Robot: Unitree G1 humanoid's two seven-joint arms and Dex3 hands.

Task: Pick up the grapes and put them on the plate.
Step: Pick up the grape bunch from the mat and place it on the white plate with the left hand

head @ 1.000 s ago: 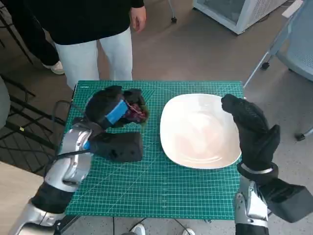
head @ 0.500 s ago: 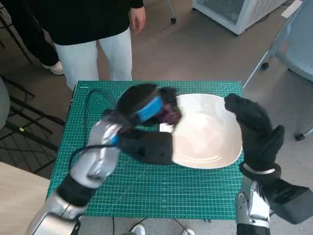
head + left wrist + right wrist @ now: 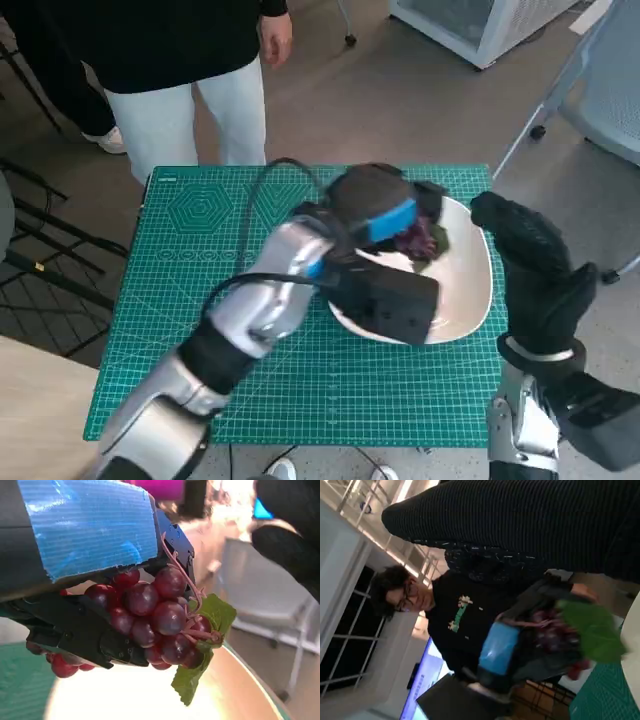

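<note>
Grapes (image 3: 160, 620), one bunch, held by left hand (image 3: 385, 215), over one plate (image 3: 470, 295)

A bunch of dark red grapes (image 3: 160, 622) with a green leaf hangs over the round white plate (image 3: 468, 300), clutched in the left robot hand (image 3: 385, 215); the plate lies on the desk's green mat.

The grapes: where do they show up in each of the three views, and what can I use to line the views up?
Head view: grapes above the plate, under the left robot hand.
Left wrist view: grapes at centre.
Right wrist view: grapes, blurred, at centre right.
Shared landmark: the blue tape.
</note>
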